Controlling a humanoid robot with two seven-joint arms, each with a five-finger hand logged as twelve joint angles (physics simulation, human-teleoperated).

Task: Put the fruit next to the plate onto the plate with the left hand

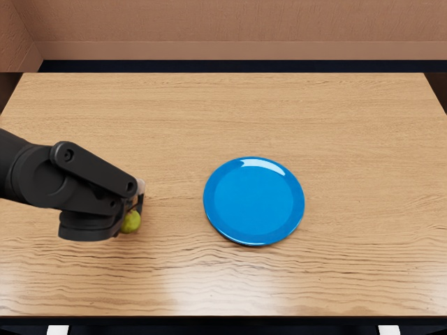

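A wooden table [314, 118] seen from above at a slant, with a brown wall [230, 28] behind its far edge. The dark left arm [21, 178] enters from the left edge of the picture, cut off there by the frame. It ends in the left hand [98, 202], low over the near-left part of the table. A small yellow-green fruit [131, 222] shows at the hand's right lower edge. Only part of it is visible, because the hand covers its left and upper side. It is too small to tell what kind of fruit it is, and it cannot be told whether the hand is gripping it or only resting against it. To the right, across a strip of bare wood, a round blue plate [253, 201] lies flat near the table's middle. Bare wood stretches wide behind the plate, to its right, and in a narrower band along the near edge.
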